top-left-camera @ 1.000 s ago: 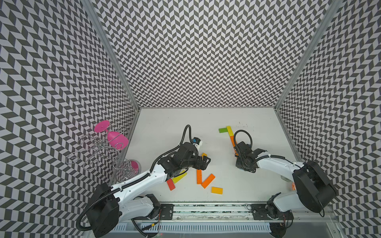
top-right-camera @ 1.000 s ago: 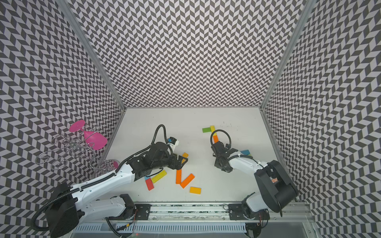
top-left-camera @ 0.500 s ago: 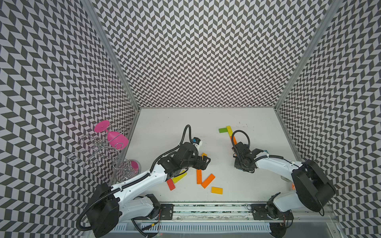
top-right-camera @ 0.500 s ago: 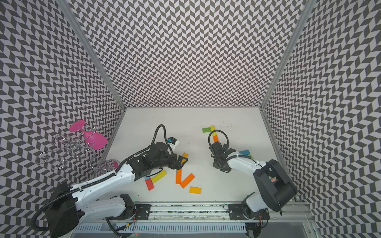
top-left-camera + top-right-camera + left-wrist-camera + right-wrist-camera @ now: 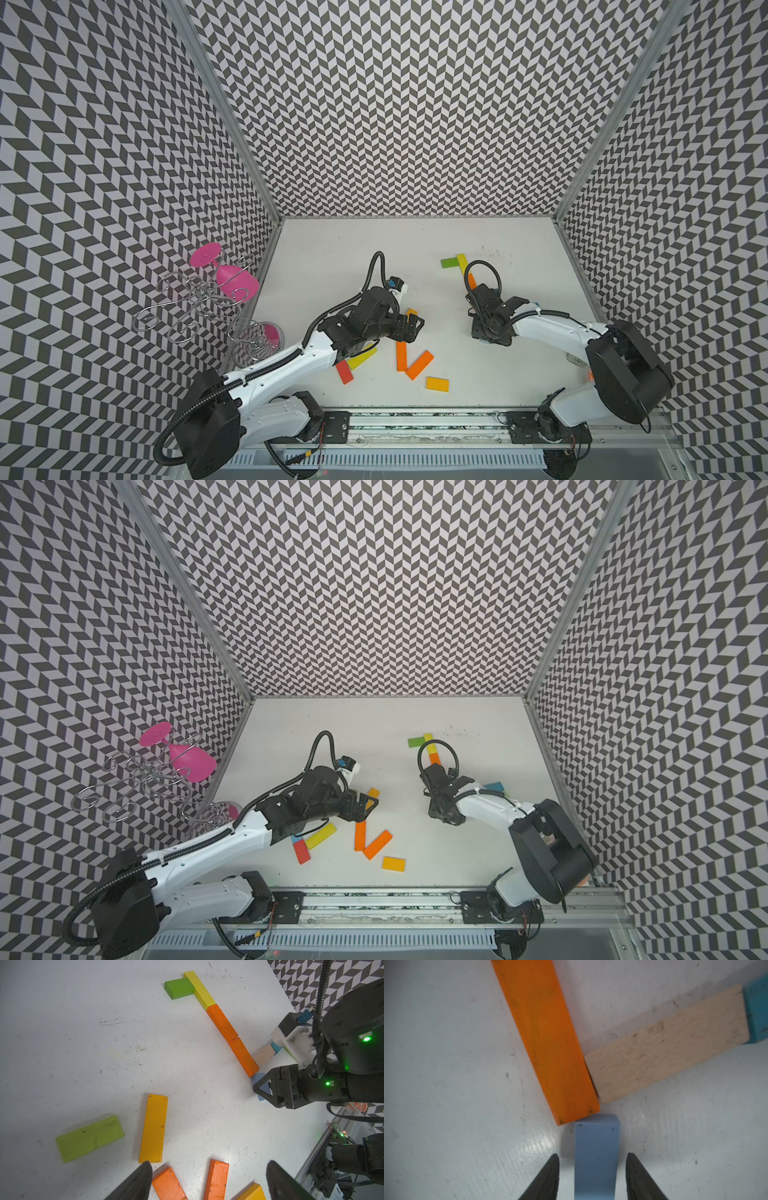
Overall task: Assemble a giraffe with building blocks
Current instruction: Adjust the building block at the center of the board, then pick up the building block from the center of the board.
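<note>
Since a second ago the right gripper (image 5: 592,1157) has parted its jaws. They were pinched on the light blue block (image 5: 596,1147) and now stand off it, with a strip of table (image 5: 446,1105) showing on either side. The left arm has not shifted.

At the left in both top views, a wire rack (image 5: 195,299) carrying a pink glass (image 5: 235,280) stands beyond the side wall. The left gripper (image 5: 411,328) hovers wide open and empty above the loose pieces. These are a red block (image 5: 345,371), a lime block (image 5: 361,360), a long orange block (image 5: 401,356) and a slanted orange block (image 5: 419,365) set in a V, and an amber block (image 5: 437,383) nearest the front edge.

Right of centre the giraffe lies flat on the table. The green block (image 5: 179,988) butts against the side of the yellow block (image 5: 199,989). The upper neck block (image 5: 222,1023) and lower neck block (image 5: 244,1056), both orange, follow end to end. A plain wooden block (image 5: 264,1055) meets the lower one's side, with a teal block (image 5: 276,1047) at its far end. The light blue block lies between the right gripper's open jaws, its end at the tip of the lower neck block, touching or nearly so.
</note>
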Controlling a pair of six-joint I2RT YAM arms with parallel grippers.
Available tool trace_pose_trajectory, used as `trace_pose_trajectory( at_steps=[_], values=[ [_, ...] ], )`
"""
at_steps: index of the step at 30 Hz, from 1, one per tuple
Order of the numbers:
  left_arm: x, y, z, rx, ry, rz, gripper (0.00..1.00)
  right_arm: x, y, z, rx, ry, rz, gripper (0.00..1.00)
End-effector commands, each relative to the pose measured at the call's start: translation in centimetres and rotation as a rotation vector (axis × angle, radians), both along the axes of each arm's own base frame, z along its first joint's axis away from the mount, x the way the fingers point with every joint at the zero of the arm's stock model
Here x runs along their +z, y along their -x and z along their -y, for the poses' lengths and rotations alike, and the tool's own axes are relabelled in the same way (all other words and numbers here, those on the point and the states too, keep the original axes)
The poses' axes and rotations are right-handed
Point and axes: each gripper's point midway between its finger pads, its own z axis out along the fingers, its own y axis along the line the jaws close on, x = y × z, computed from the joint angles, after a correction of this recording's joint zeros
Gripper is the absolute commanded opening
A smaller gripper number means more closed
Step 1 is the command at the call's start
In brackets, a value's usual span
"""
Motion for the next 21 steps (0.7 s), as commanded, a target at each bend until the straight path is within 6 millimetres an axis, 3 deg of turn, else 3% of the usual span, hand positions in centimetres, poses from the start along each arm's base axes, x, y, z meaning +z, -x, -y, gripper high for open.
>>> trace_pose_trajectory(
  at_steps=[1, 8, 13, 21],
  values=[
    [1.1, -0.7, 0.0, 0.011, 0.008, 0.029, 0.87, 3.2, -0.7, -0.3, 0.007, -0.006, 0.065, 0.54],
    [0.0, -1.9, -1.8, 0.098, -0.039, 0.000, 0.90, 9.7, -1.4, -0.9, 0.018, -0.062, 0.179, 0.55],
    [-0.8, -3.2, -4.1, 0.186, -0.077, -0.021, 1.00, 13.4, -2.4, -3.7, 0.122, -0.161, 0.294, 0.55],
    [-1.7, -4.6, -8.1, 0.296, -0.131, -0.038, 1.00, 14.7, -1.7, -9.7, 0.339, -0.286, 0.426, 0.55]
  ],
)
